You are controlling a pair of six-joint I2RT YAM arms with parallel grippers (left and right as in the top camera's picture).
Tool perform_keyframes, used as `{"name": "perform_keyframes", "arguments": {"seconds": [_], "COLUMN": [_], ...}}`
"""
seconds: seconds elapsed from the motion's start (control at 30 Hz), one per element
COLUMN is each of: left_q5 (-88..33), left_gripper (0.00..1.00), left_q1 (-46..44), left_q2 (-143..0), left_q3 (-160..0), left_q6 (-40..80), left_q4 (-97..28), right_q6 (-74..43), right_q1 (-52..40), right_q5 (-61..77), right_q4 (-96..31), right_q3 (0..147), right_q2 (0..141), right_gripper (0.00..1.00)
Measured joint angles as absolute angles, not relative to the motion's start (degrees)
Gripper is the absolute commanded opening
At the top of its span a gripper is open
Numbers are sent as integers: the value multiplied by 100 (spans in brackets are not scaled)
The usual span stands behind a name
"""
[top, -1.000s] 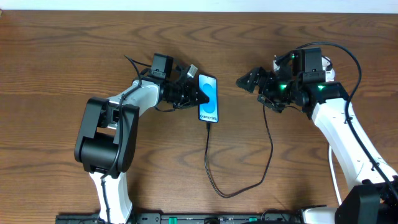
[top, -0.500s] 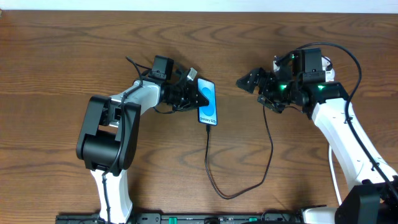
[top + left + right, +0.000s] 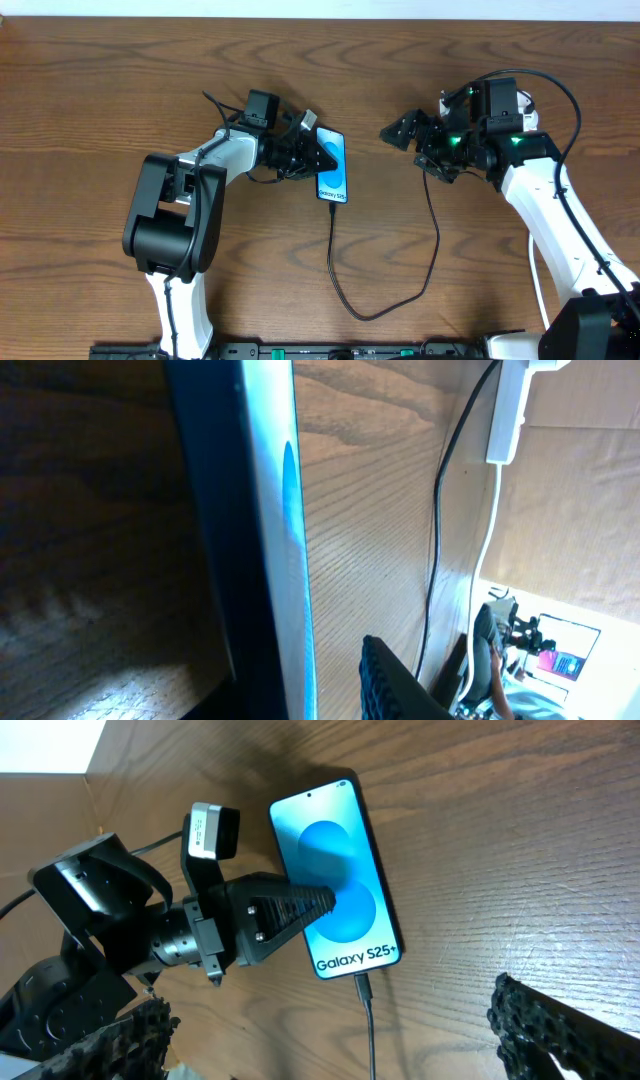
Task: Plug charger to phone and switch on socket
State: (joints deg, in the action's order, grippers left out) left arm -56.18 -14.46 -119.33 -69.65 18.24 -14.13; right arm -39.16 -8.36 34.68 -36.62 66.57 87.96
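Since a second ago: the slim black-framed phone with the light-blue "Galaxy S25+" screen (image 3: 333,165) is sitting a touch lower and further left on the brown wooden table (image 3: 100,100), and the left gripper (image 3: 312,153) is easing apart from a near-closed pinch. Right side is not moving.

The long thin black charger cable (image 3: 335,260) is looping from the right arm's side round to the phone's bottom edge. From the right wrist view its tip looks seated in the port, so I'm reading this as the let-go after plugging.

Left jaws are partway apart, straddling the phone's left edge. 1 ribbed pad (image 3: 390,680) is showing wood between itself and the glass, so no clamp as far as I can tell.

Doing it well: keep opening until both fingers are clear, then back straight out to the left, low and slow, without dragging the phone or tugging the connector.

The left arm is reaching low across the table, wrist pointing right at the phone. The right gripper (image 3: 325,1000) is hanging spread fully wide and holding nothing, aimed at the phone from the right. The narrow white power strip socket (image 3: 507,405) is lying at the far right by that arm, switch not yet pressed, I'd guess.
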Motion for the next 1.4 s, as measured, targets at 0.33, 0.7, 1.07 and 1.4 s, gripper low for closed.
{"name": "perform_keyframes", "arguments": {"seconds": [0.33, 0.7, 1.07, 1.4], "left_q5": [-5638, -5596, -5063, -4757], "left_gripper": [68, 90, 92, 92], "left_q1": [-1446, -1441, -1083, -738], "left_q2": [-11933, -11904, -11754, -11708], "left_q3": [-6965, -7006, -7076, -7168], "left_q6": [1822, 1841, 1951, 1951], "left_q4": [-1468, -1590, -2056, -2451], "right_q6": [-3916, -3903, -3833, -3824], "right_q1": [-836, -836, -836, -836], "right_q5": [3465, 3291, 2512, 2307], "right_q4": [-3708, -3922, -4377, -4493], "right_q3": [6657, 6657, 6657, 6657], "right_q2": [8796, 8796, 8796, 8796], "right_gripper": [99, 99, 99, 99]}}
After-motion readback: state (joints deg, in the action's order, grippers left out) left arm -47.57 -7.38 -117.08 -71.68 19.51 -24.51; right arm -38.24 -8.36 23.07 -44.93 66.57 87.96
